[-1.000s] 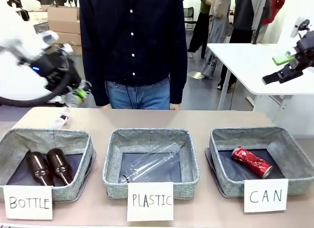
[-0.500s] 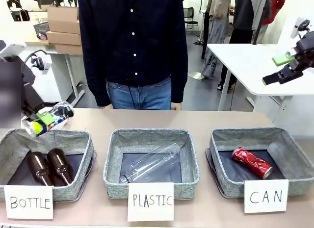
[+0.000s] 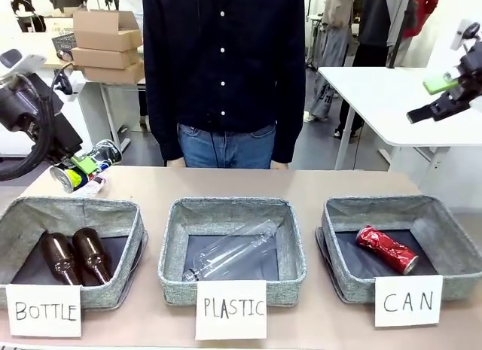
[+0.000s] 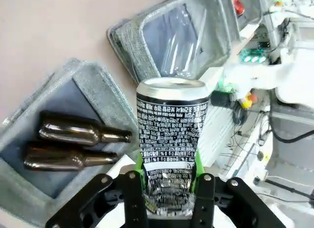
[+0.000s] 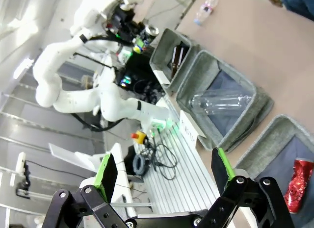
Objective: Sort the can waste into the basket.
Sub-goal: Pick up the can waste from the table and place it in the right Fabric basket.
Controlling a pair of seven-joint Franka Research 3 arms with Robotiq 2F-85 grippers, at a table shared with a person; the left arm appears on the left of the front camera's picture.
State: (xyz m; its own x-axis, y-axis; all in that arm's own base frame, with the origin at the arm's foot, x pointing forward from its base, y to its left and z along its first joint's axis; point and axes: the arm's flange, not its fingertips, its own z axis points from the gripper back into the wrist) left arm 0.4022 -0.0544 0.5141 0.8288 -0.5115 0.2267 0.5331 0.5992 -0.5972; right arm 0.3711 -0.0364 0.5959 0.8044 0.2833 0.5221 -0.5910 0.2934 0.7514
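- Two cans noted: the red can (image 3: 385,249), dented, lay on the dark bottom of the CAN basket (image 3: 453,284). The black can (image 4: 171,120) was well left of that basket, in the air on its side, clamped between the pads of the left gripper (image 3: 81,168).
- Half a second before, the left gripper sat lower and farther from the CAN basket. It had since lifted and edged a little toward it.
- One small clear bottle (image 3: 92,186) on the table, hidden then, showed again just under the held can.
- The person (image 3: 226,64) had shifted toward the CAN basket's side.
- The right gripper (image 3: 433,98) was unchanged, above and behind the CAN basket, jaws apart and empty.
- The PLASTIC basket (image 3: 172,269), next left of the CAN basket, held one clear plastic bottle (image 3: 232,251).
- The BOTTLE basket (image 3: 113,211), beyond that, held two brown bottles (image 3: 59,258) side by side.
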